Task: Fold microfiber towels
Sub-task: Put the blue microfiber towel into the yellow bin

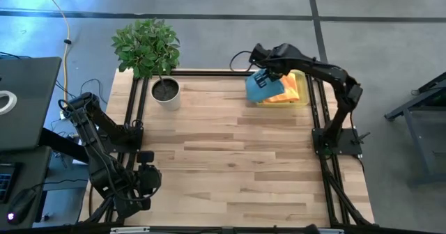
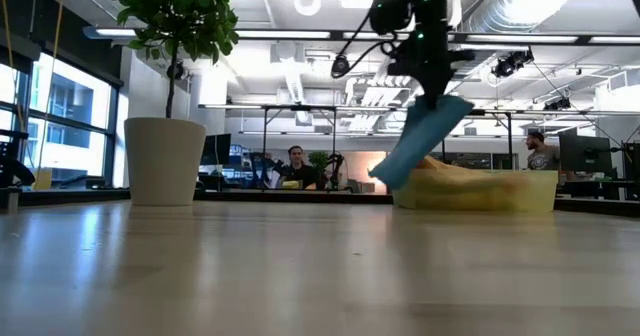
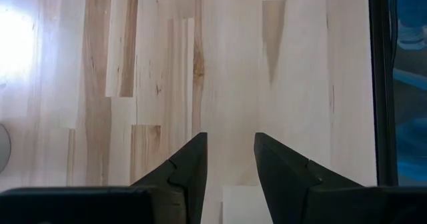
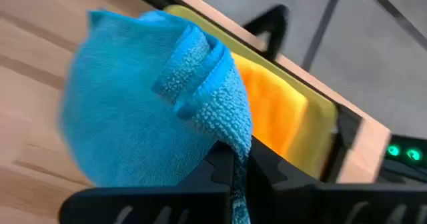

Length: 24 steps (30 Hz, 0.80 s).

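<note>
The right claw (image 1: 263,78) is pinched together on a bunched fold of the blue towel (image 1: 259,87), which hangs in the air below it, just at the near edge of the tray (image 1: 304,95). The orange towel (image 1: 284,89) lies in the tray right beside the claw.

From where I stand the grip looks thin: only a ridge of cloth sits between the fingers (image 4: 220,171). A quick swing toward the open table could let it slip out and drop in a heap. The dangling end could also snag the tray rim and drag it or the orange towel along.

The left claw (image 3: 230,159) waits far off over bare wood, fingers apart, holding nothing.
</note>
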Available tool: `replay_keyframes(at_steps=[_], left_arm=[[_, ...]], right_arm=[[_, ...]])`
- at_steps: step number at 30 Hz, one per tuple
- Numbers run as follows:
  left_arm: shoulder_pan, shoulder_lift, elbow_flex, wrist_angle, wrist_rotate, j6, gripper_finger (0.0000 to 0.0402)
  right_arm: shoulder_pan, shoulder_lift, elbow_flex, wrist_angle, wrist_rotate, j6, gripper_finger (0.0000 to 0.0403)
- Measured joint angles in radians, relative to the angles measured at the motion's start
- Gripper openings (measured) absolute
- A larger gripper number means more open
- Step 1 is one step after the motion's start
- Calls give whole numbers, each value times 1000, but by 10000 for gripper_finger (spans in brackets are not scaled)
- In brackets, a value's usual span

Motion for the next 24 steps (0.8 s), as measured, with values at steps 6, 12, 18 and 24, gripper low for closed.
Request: replay_keyframes(at_steps=[6, 12, 18, 24], left_arm=[[0, 0, 0, 0, 0, -18, 115], [0, 0, 0, 0, -1, -43, 115], [0, 0, 0, 2, -1, -45, 115], [0, 0, 0, 2, -1, -70, 115]], right_arm=[[-30, -62, 0, -65, 18, 1, 0], [-38, -108, 0, -22, -32, -18, 0], [-21, -144, 0, 151, -166, -63, 0], [-19, -176, 0, 247, -258, -78, 0]])
